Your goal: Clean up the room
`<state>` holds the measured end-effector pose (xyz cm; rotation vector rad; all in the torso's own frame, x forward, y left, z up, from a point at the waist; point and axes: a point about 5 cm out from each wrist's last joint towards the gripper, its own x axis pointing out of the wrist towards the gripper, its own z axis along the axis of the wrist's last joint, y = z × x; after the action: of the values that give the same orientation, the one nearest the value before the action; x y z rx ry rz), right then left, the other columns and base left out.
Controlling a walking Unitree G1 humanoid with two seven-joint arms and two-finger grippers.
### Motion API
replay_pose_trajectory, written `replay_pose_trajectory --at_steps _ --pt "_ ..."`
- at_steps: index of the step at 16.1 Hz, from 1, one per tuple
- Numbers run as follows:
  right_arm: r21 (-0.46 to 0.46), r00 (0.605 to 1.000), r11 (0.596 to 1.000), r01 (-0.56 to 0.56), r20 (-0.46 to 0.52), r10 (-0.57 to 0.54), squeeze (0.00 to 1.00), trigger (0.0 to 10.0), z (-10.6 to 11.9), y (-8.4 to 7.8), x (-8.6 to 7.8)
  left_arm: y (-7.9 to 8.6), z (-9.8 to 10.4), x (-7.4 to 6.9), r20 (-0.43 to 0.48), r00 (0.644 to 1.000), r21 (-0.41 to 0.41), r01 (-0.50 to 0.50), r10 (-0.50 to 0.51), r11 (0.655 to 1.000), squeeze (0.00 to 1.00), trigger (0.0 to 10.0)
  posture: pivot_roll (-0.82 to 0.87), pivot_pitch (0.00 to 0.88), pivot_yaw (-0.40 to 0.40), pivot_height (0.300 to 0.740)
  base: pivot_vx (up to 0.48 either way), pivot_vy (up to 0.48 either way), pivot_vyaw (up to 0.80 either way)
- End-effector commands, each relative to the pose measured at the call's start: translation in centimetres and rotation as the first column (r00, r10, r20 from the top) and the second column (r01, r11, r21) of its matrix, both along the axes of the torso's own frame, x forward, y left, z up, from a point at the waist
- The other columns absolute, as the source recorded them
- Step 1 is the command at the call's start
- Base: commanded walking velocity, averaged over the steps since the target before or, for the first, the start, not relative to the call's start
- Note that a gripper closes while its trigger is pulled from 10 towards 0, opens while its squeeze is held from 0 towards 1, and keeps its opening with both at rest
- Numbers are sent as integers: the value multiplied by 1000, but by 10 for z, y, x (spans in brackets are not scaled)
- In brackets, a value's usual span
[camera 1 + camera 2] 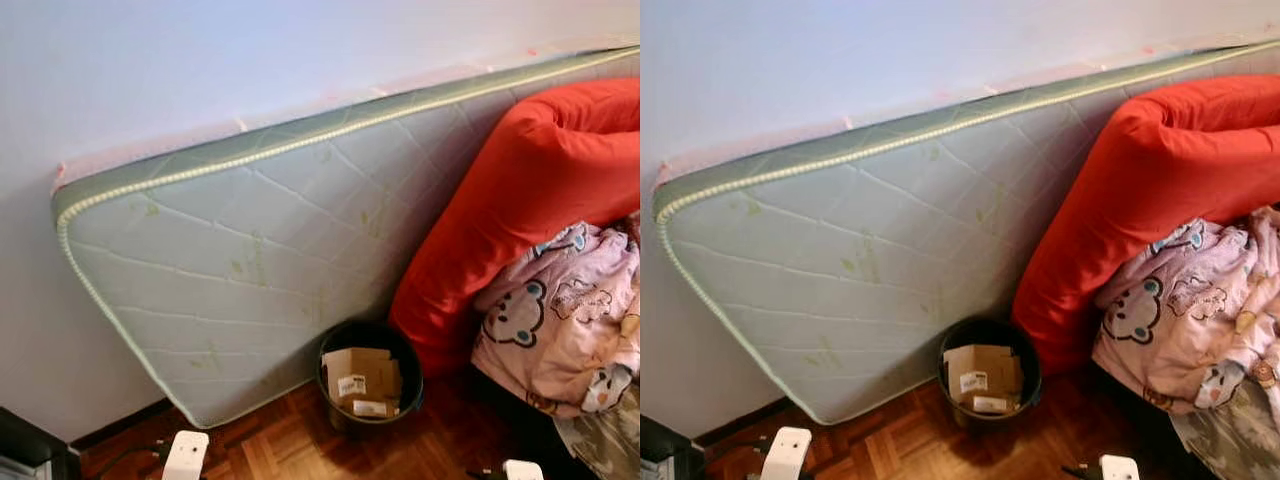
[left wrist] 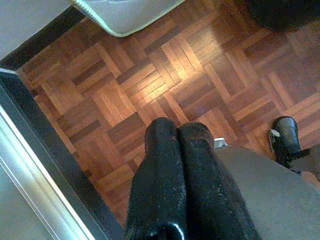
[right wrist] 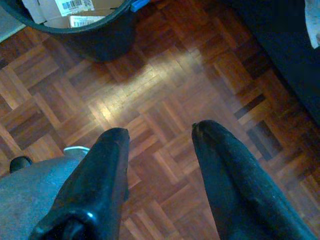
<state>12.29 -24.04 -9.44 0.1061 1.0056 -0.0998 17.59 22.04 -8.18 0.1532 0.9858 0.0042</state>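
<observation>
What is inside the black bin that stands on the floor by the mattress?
The black bin holds flattened cardboard pieces, some bearing white printed labels. They cover whatever lies below, so the bottom of the bin cannot be seen.

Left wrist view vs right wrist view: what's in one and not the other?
Left wrist view alone: the mattress corner, a dark baseboard along the wall, and the left end effector with fingers pressed together.

Right wrist view alone: the labelled cardboard inside the black bin, and the right end effector with fingers spread apart.

Both: the parquet floor and the black bin, with nothing held.
</observation>
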Motion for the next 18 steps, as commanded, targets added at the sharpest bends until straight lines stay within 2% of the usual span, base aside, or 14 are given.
replay_pose_trajectory --at_steps 1,2,6,14,18 --pt "-3 1000 1000 18 -1 -18 0 10000 0 -3 -2 -1 0 0 -4 1000 1 7 -7 1000 0 10000 -66 0 -28 740 0 0 0" --pt "-1 1000 1000 17 -5 -17 0 10000 0 -2 -2 -1 0 0 -4 1000 1 6 -6 1000 0 10000 -65 0 -28 740 0 0 0" --pt "-2 1000 1000 15 -7 -15 0 10000 0 -3 -2 -1 0 0 -5 1000 3 8 -8 1000 0 10000 -66 0 -27 740 0 0 -758" --pt "1 1000 1000 25 1 -25 0 10000 0 -2 -2 -1 0 0 -4 1000 3 10 -10 1000 0 10000 -65 0 -28 740 0 0 0" --pt "-1 1000 1000 16 -5 -16 0 10000 0 -3 -2 -1 0 0 -4 1000 3 9 -9 1000 0 10000 -62 0 -29 740 0 0 -773"
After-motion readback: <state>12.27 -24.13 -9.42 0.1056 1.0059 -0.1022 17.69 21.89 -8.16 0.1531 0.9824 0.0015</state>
